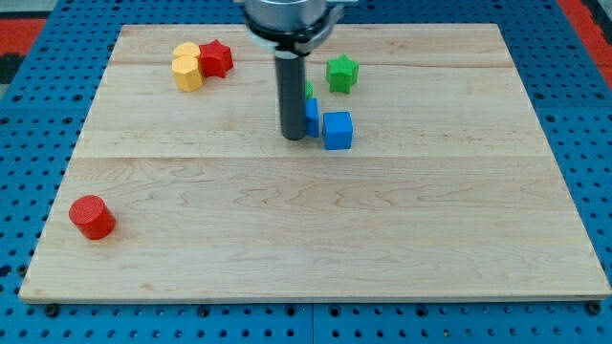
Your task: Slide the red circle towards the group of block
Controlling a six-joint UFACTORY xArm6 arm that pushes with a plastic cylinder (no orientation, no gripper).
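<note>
The red circle (92,216), a short red cylinder, sits near the board's bottom left corner. My tip (293,138) stands near the top middle of the board, far to the upper right of the red circle. It is right beside a blue block (312,118) that the rod partly hides. A blue cube (338,130) lies just right of that. A green star (341,73) lies above them, and a sliver of another green block (308,90) shows behind the rod.
A yellow block (187,67) and a red star (216,59) touch each other at the top left. The wooden board (316,239) lies on a blue pegboard surface (19,143).
</note>
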